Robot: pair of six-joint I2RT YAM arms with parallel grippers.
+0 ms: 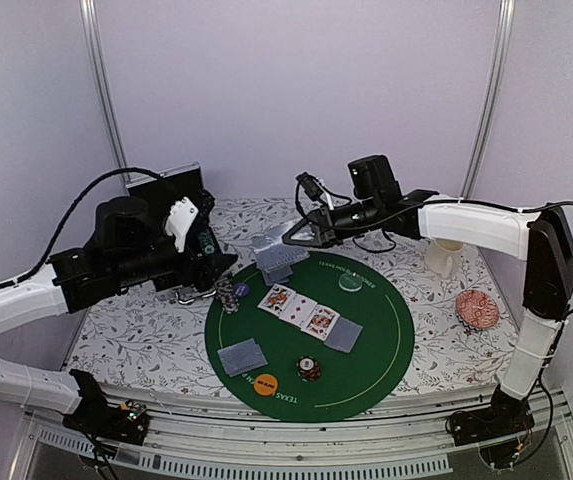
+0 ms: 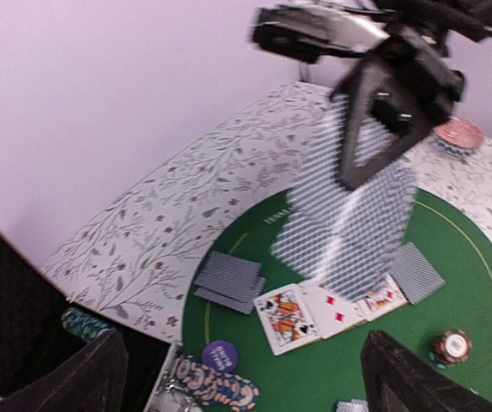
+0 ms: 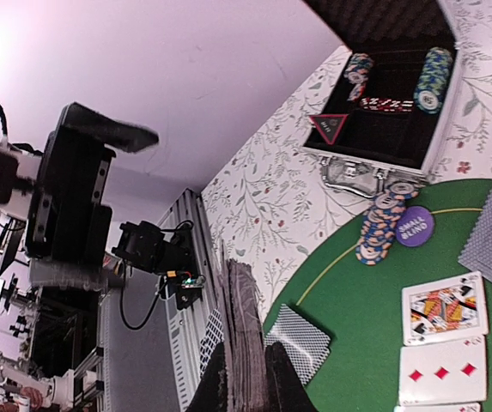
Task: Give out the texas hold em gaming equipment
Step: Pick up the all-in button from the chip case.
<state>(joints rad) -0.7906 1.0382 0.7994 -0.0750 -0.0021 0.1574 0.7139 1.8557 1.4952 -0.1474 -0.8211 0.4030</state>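
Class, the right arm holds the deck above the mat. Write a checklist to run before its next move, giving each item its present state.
1. Right gripper shut on the deck: ok.
2. Left gripper open and empty: ok.
3. Three face-up cards in a row on the green mat: ok.
4. Fourth card of the row turned up: not ok, it lies face-down.
5. Grip on the deck firm enough to deal from: cannot tell.
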